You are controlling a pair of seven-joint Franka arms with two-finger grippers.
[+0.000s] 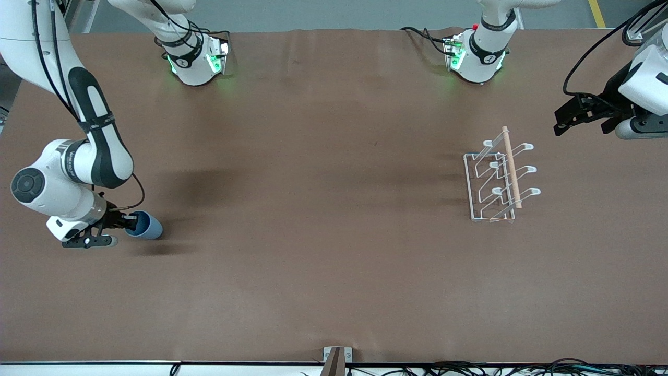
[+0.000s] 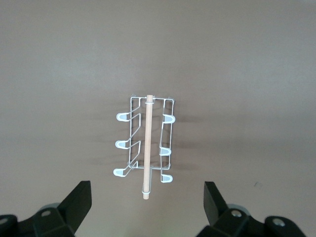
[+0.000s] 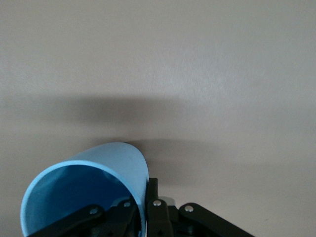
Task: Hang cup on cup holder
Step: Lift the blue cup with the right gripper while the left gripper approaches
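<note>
The light blue cup (image 1: 146,225) stands upright at the right arm's end of the table. My right gripper (image 1: 124,223) is shut on its rim, one finger inside and one outside; the right wrist view shows the cup (image 3: 94,182) pinched at the wall. The white wire cup holder (image 1: 500,177) with its wooden rod stands toward the left arm's end. My left gripper (image 1: 578,116) is open and empty, up in the air beside the holder at the table's end; in the left wrist view the holder (image 2: 146,145) shows between its fingers (image 2: 79,202).
The brown table (image 1: 323,209) stretches wide between cup and holder. The two arm bases (image 1: 198,57) stand along the table's edge farthest from the front camera. Cables and a small bracket (image 1: 336,360) lie at the nearest edge.
</note>
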